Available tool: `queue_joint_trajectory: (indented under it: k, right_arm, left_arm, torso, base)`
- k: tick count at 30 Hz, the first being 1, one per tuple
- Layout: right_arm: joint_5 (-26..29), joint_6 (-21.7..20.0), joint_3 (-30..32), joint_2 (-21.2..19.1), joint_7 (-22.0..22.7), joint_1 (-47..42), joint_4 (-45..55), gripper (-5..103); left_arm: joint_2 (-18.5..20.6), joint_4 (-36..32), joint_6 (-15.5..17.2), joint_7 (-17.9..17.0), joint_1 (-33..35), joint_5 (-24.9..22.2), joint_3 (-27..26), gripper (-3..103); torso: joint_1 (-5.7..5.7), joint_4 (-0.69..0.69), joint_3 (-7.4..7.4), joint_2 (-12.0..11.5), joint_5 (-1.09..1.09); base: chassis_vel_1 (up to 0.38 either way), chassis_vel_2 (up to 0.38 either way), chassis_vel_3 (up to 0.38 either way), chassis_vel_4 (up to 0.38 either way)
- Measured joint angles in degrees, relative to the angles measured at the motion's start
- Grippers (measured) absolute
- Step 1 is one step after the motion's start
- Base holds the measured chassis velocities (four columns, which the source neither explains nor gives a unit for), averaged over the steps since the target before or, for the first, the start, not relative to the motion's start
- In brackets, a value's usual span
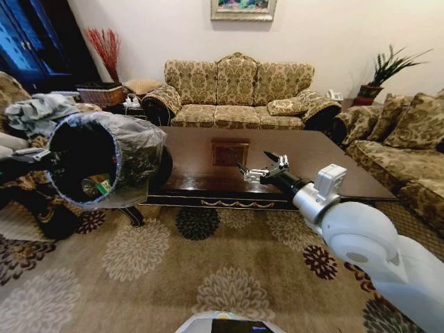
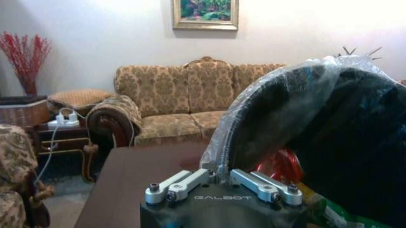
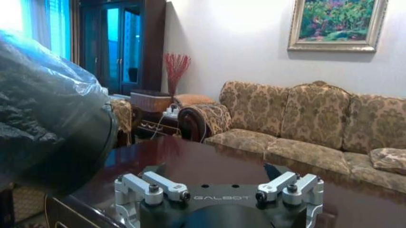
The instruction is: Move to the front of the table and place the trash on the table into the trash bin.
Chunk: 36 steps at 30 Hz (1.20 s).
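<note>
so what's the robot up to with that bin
The left gripper holds the bin by its rim, lifted and tipped on its side at the table's left end. Trash already lies inside it, including a red wrapper. The right gripper hovers open and empty over the tabletop.

Right arm reaches forward with its tool [image 1: 260,168] spread open; left tool [image 2: 222,186] is clamped closed.

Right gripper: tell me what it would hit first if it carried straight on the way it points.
The right gripper points across the table towards the far sofa. The bare tabletop lies beneath it, so the sofa front looks first, though depth is uncertain.
</note>
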Motion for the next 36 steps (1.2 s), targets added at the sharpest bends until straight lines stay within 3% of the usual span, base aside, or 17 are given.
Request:
queue_joint_trajectory:
  k: [9,18,22,33,36]
  right_arm:
    - [0.0,0.1,0.1,-0.5,0.0,-0.7,0.5,100]
    - [0.0,1.6,-0.6,-0.6,-0.4,-1.0,-0.2,100]
    - [0.0,1.7,-1.4,-0.5,-0.2,-0.9,-0.8,100]
    - [-0.1,2.1,-2.8,0.6,-0.1,0.2,-2.9,100]
    - [-1.0,2.6,-3.4,1.6,-0.1,0.1,-4.0,100]
  left_arm:
    - [0.1,-0.1,-0.4,0.5,-0.1,-0.3,0.0,0]
    - [-0.5,-0.1,-0.3,0.8,0.1,-0.4,-0.2,0]
    - [-0.6,0.1,-0.3,1.1,0.5,-0.2,-0.2,0]
    - [-0.8,0.3,-0.8,0.3,0.2,0.0,0.3,0]
    - [-2.1,1.1,-0.8,0.3,1.1,0.0,-0.6,0]
  torso:
    - [-0.02,0.09,-0.02,0.0,-0.09]
    - [0.0,0.05,0.0,0.0,0.01]
    - [0.02,0.04,0.01,0.0,-0.07]
    - [-0.01,0.09,-0.01,0.0,-0.05]
    - [0.0,0.04,0.0,0.0,-0.05]
  base:
    - [0.163,-0.116,-0.137,0.144]
    - [0.061,-0.08,-0.07,0.063]
    - [-0.017,-0.006,0.025,-0.005]
    - [0.0,0.0,0.0,0.0]
    - [0.0,0.0,0.0,0.0]
